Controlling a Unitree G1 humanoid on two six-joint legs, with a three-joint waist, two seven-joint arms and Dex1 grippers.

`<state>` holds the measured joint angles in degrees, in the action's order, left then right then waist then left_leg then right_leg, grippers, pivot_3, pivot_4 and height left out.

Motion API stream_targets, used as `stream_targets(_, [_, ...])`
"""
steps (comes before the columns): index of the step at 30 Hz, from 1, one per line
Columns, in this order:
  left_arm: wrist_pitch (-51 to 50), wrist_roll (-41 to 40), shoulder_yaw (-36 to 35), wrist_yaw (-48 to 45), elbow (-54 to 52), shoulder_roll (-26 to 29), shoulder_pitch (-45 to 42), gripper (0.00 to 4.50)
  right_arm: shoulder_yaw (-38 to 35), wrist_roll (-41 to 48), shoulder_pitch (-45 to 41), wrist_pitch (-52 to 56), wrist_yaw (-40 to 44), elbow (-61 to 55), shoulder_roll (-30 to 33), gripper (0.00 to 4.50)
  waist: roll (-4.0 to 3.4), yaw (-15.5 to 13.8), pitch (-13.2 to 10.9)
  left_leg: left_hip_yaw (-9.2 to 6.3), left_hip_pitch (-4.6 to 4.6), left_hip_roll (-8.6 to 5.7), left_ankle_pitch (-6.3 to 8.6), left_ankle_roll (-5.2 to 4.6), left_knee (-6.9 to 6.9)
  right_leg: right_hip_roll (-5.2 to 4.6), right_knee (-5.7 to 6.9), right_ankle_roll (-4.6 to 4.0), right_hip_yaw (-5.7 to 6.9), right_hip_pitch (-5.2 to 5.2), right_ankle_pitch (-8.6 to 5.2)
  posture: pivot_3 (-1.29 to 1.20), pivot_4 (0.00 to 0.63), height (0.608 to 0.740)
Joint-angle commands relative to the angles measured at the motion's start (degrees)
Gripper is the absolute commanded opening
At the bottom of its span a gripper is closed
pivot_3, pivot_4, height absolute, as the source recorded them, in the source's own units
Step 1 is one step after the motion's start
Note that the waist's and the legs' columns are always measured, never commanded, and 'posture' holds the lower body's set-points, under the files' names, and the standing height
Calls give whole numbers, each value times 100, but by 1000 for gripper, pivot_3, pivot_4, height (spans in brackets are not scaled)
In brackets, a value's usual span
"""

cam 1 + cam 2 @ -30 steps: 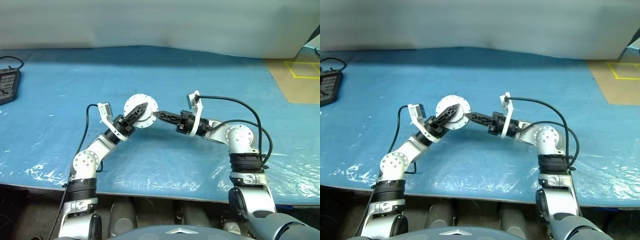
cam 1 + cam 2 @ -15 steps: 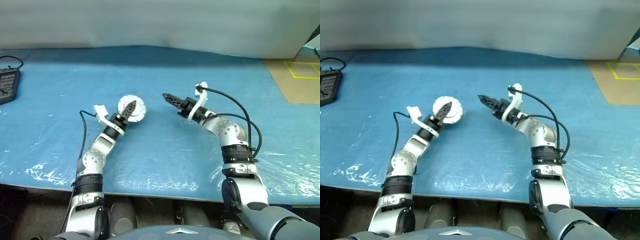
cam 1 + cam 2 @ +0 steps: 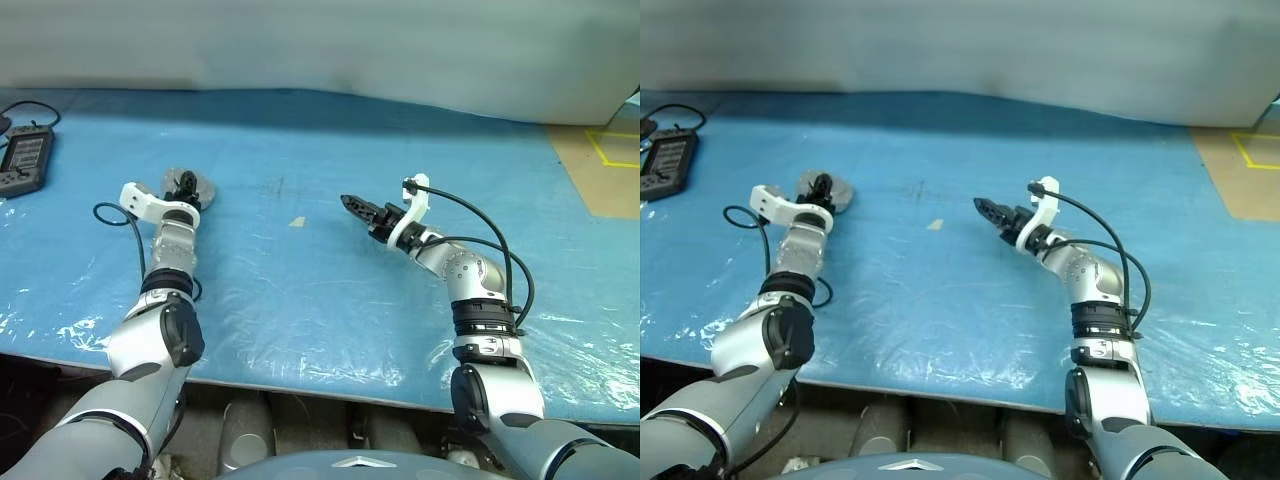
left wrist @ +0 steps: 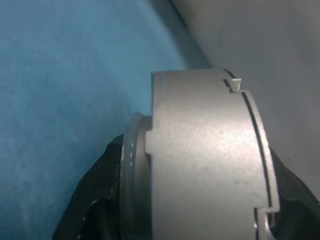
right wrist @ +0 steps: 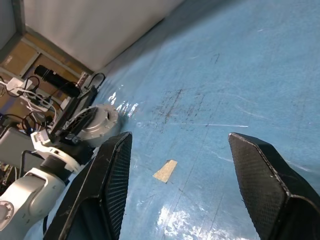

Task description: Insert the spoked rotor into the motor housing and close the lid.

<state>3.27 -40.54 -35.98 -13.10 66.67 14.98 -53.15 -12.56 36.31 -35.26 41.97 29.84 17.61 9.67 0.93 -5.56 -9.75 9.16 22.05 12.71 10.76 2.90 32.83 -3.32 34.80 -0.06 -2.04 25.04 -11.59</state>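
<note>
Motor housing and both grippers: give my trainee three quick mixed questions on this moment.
1. True or false: the right gripper holds a part.
2. Which gripper grips the motor housing? A left, B right.
3. What small scrap lies on the blue table cover between the arms?
Key: 1 false, its fingers are open and empty. 2 A, the left gripper. 3 A bit of tan tape.

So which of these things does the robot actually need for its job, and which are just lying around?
For the job:
- motor housing, held in the left gripper
- right gripper, open and empty

Lying about:
- black handset with cable
- scrap of tape
- blue table cover
</note>
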Motion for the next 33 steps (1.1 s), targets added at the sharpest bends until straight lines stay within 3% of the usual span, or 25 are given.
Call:
stream_targets(1, [120,235,1,161,88,274,-117,3191,-7,58,11,-22,-21,-310,-22,3199,0,20,0,-7,-2,0,0,1,1,-2,3,0,4,-3,0,0,150,740])
stream_targets(5, [237,495,59,374,81,428,115,4422,20,44,21,-7,-2,-339,-32,3199,-1,26,0,-33,-6,0,-7,13,3,-5,11,-3,15,-10,0,0,150,740])
stream_targets(14, [1815,1281,211,1001,-919,730,1074,4468,113,-71,-103,-102,139,-86,-13,3199,-2,74,1,-55,-10,1,-8,15,4,-7,6,-5,33,-33,-1,0,150,740])
stream_targets(17, [2284,1324,701,-103,-1910,331,1399,4468,195,-348,-92,-819,262,-31,-102,3199,-1,-13,1,-59,-4,2,-8,16,10,-13,5,-6,40,-34,-2,0,150,740])
stream_targets(20, [1835,1210,1568,-1376,-3255,-165,1958,4468,443,-1108,-7,-2348,301,301,-169,3199,-1,-62,1,-55,4,-7,-8,15,21,-42,7,-28,43,-41,-15,0,150,740])
stream_targets(26, [769,2012,3681,-3104,-4853,-4,3053,4468,1048,-1944,513,-4023,1069,573,150,3199,0,41,2,-35,4,-44,-8,14,19,-83,2,-24,41,-41,-20,0,150,740])
stream_targets(33, [363,2049,3889,-3695,-5139,294,3337,4468,1220,-2246,820,-4870,1743,520,715,3199,-4,217,2,-36,-6,-17,-10,8,14,-47,17,-29,34,-26,-22,0,150,740])
